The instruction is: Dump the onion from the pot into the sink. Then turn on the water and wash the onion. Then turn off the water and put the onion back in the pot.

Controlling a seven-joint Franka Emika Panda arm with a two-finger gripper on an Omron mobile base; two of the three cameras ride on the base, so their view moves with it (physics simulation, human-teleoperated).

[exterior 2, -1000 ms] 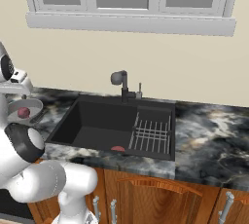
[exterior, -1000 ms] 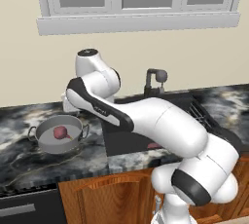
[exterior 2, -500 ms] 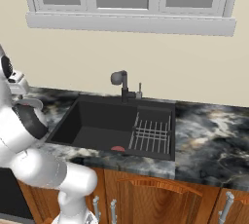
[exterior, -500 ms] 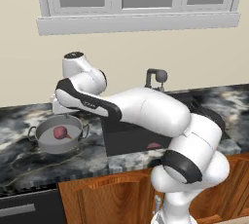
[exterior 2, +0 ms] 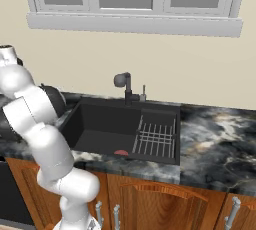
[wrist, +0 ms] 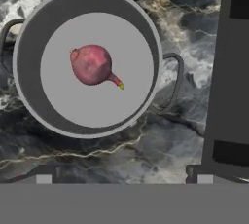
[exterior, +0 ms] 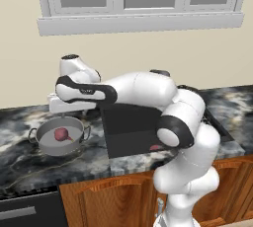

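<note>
The grey pot stands on the dark marble counter left of the sink. The purplish-red onion lies in the middle of it. In the hand view the pot is seen from straight above, with the onion on its pale floor, stem tip pointing lower right. My gripper hovers over the pot's front side, well above the rim. Its fingertips are spread wide apart, open and holding nothing. The black sink has a wire rack and a tap.
A small pink-red sliver lies on the sink floor near its front wall. The sink's edge runs close to the pot's right loop handle. A black oven front sits below the counter on the left. Behind is a wall with a window.
The arm has shifted slightly left, keeping the hand above the pot. Pot and onion have not moved.
</note>
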